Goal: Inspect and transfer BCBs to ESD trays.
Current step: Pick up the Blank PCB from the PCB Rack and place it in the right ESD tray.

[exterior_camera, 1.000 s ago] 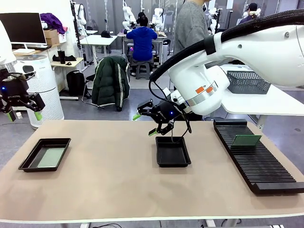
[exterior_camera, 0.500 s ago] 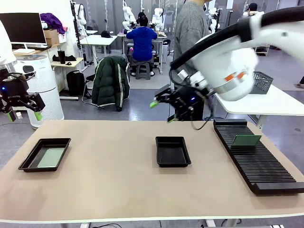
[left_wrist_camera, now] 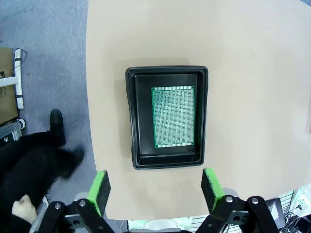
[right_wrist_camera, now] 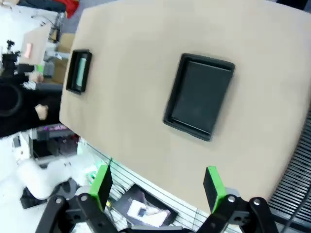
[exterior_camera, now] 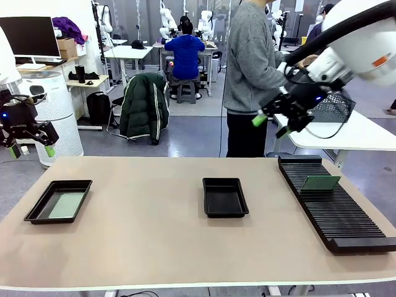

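A green BCB (left_wrist_camera: 173, 116) lies flat in the left ESD tray (exterior_camera: 38, 206), whose rim (left_wrist_camera: 130, 116) I see from straight above in the left wrist view. A second black ESD tray (exterior_camera: 225, 197) at mid-table has a bare floor (right_wrist_camera: 199, 94). Another green BCB (exterior_camera: 320, 183) stands tilted in the long black slotted rack (exterior_camera: 334, 207) on the right. My left gripper (exterior_camera: 30, 148) hangs open high over the left table end, its green pads (left_wrist_camera: 99, 189) spread wide. My right gripper (exterior_camera: 272, 124) is open and high in the air, above the rack's far end, holding nothing.
A person in a grey sweater (exterior_camera: 250, 62) stands at the far side of the table behind the right gripper. A white side table with a mesh basket (exterior_camera: 334, 108) sits at the right. The left tray (right_wrist_camera: 79, 71) also appears far off in the right wrist view.
My right arm has swung up and to the right, from just above the middle tray to high over the rack's far end. The left arm has stayed still.
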`<action>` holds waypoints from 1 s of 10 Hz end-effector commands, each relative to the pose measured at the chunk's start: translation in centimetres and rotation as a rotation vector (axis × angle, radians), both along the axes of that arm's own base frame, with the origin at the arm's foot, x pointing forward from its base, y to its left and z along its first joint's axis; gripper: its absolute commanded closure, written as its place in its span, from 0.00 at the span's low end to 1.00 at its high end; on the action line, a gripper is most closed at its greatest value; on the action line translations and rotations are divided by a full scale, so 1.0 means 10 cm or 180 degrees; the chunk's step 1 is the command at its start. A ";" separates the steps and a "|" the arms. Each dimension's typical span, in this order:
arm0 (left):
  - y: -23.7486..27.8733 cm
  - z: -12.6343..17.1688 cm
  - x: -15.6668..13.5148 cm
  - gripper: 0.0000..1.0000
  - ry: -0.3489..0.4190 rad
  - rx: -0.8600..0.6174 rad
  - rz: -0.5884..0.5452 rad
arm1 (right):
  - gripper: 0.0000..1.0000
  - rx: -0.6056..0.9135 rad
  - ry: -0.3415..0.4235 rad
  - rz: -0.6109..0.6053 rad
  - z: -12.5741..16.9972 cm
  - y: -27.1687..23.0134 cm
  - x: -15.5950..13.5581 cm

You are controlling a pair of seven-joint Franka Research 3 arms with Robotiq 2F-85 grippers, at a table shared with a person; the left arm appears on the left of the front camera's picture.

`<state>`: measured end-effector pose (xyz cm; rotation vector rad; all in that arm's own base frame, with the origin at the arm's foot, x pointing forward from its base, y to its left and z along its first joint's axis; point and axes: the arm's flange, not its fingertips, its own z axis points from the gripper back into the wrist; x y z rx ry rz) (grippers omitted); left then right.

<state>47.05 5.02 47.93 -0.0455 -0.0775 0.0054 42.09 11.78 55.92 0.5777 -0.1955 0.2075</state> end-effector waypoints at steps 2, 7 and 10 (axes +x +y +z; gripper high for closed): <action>-0.01 -0.02 0.00 0.00 -0.0022 0.0005 -0.0002 | 0.00 -0.0463 -0.0110 0.0624 0.35 -0.46 0.16; -0.01 -0.02 0.00 0.00 -0.0022 0.0005 -0.0002 | 0.00 -0.1136 -0.0201 0.1816 0.69 -0.96 0.25; -0.01 -0.02 0.00 0.00 -0.0022 0.0005 -0.0002 | 0.00 -0.1623 -0.0521 0.2506 0.81 -1.03 0.32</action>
